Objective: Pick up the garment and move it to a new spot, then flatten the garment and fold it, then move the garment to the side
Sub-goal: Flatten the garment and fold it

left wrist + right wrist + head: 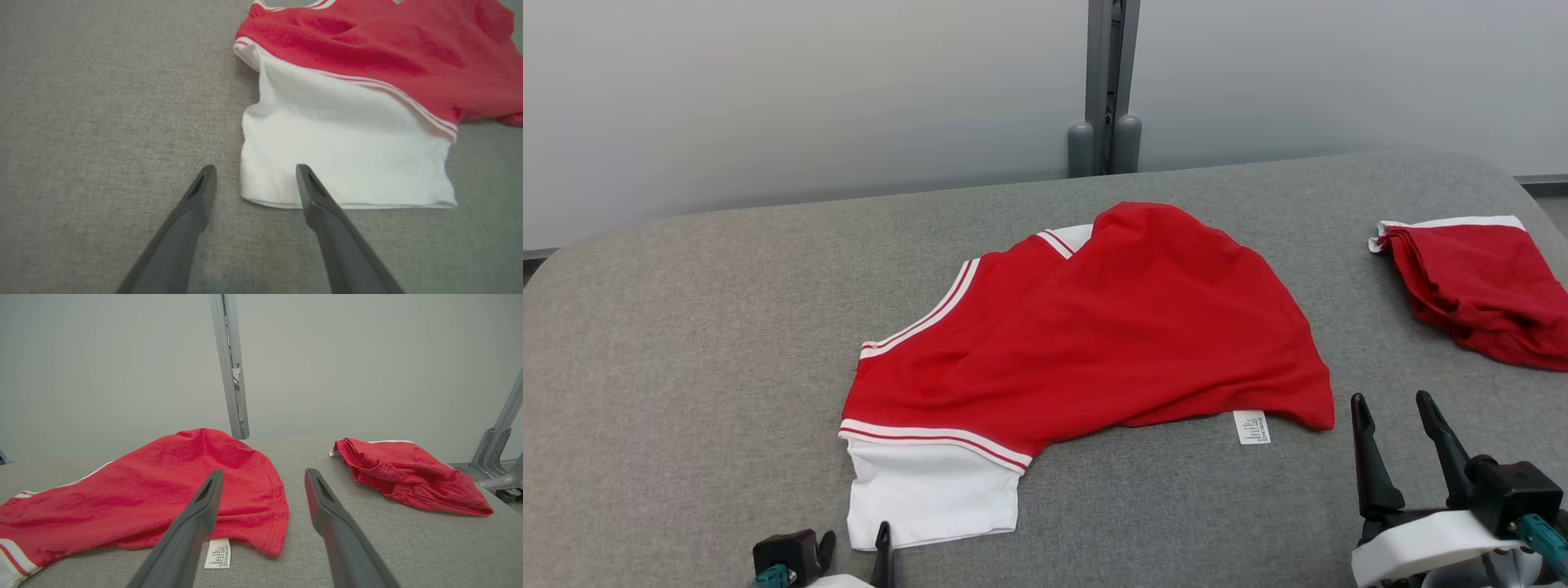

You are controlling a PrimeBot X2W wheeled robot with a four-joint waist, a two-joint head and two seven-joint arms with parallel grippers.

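Head view: a red-and-white garment [1094,327] lies mid-frame on the grey counter [686,327], and both end effectors are spread and empty.

The garment is rumpled, not flat. Its red body is bunched up toward the upper centre, a white sleeve [931,498] trails to the lower left, and a small white label [1251,427] pokes out under the lower edge. The left end effector [854,535] sits at the bottom edge, fingers apart, just below the sleeve. In the left wrist view one fingertip overlaps the sleeve's hem and the other is over bare counter; whether it touches the cloth I cannot tell. At lower right, the right end effector [1390,400] has its fingers wide, near the garment's corner but clear of it. A second red garment [1478,286] lies bunched at the right edge, well apart. A grey post [1107,82] stands behind the counter, top centre.
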